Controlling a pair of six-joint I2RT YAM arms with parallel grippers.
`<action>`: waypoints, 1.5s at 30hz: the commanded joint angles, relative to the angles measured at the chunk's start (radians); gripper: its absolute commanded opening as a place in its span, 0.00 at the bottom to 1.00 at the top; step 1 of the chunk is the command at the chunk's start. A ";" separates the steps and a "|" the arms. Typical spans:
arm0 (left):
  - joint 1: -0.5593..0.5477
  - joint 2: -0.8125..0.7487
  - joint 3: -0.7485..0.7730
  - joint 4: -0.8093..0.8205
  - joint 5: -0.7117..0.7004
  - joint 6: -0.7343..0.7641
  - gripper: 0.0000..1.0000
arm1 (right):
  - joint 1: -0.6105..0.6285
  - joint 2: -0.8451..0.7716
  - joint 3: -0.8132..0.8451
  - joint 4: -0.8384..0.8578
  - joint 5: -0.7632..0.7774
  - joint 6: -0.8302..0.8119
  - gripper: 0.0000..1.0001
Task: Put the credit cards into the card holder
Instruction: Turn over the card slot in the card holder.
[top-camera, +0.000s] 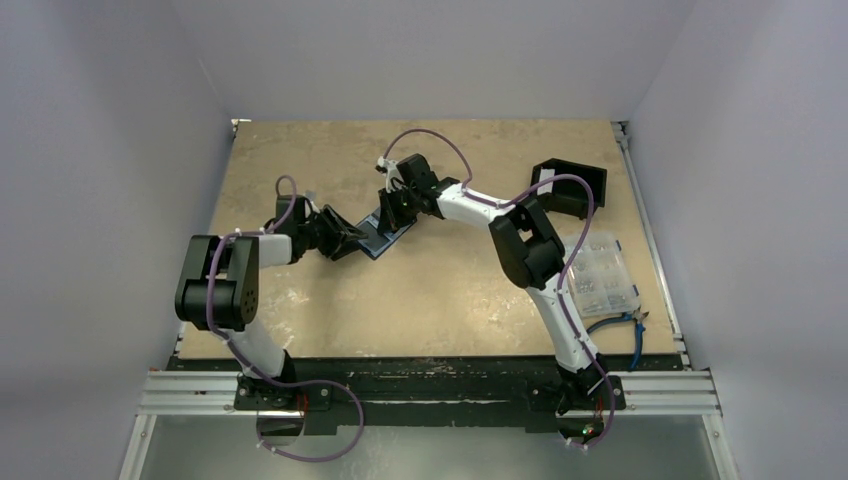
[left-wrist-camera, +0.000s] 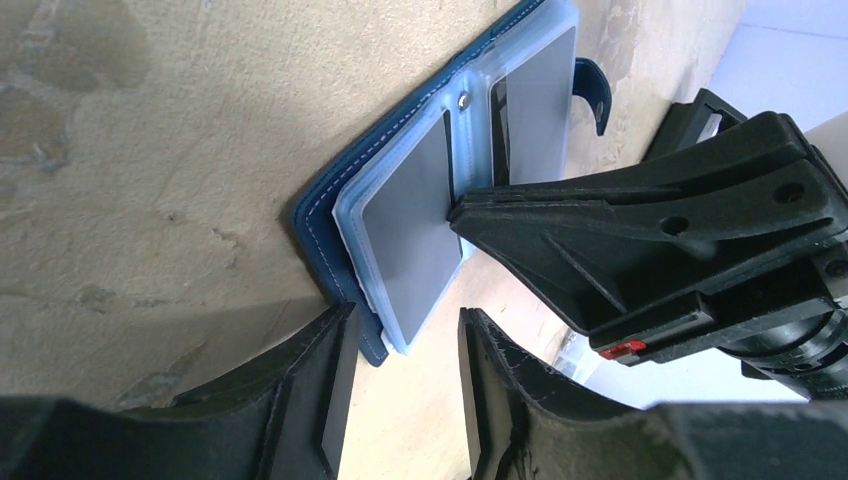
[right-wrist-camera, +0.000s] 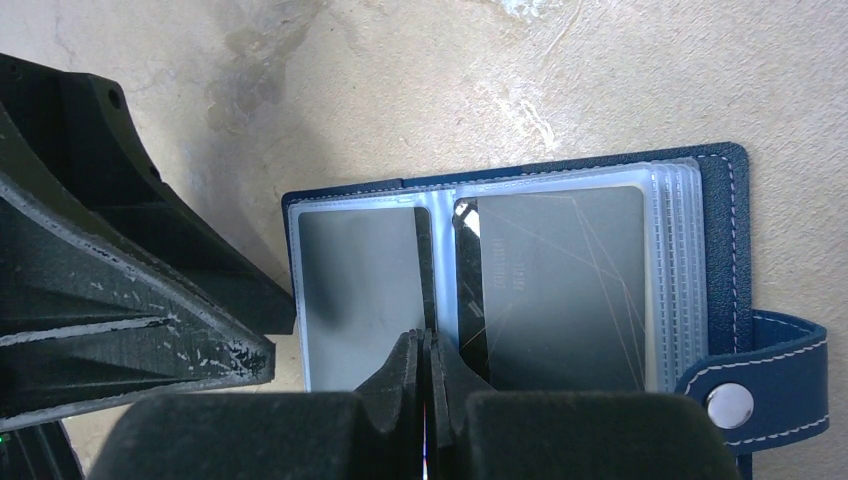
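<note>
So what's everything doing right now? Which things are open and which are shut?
card holder: lying open, clear pages showing.
strap: unsnapped, sticking out sideways.
grey cards: tucked inside the clear sleeves, one on each page.
left gripper: open, at the holder's edge.
right gripper: shut, tips at the holder's middle fold.
black box: open on one side.
clear box: too small to tell if its lid is shut.

Navy card holder (right-wrist-camera: 722, 230), grey cards (right-wrist-camera: 560, 290), mottled tan table (right-wrist-camera: 600, 80)
</note>
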 joint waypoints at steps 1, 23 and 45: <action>-0.004 0.019 -0.005 0.070 -0.011 -0.014 0.45 | 0.011 0.054 -0.008 -0.042 0.022 -0.007 0.00; -0.031 0.005 0.015 0.066 -0.019 -0.012 0.36 | 0.010 0.057 -0.002 -0.050 0.014 -0.009 0.00; -0.059 -0.051 0.086 0.024 -0.041 -0.010 0.28 | 0.011 0.011 0.009 -0.068 -0.011 0.008 0.20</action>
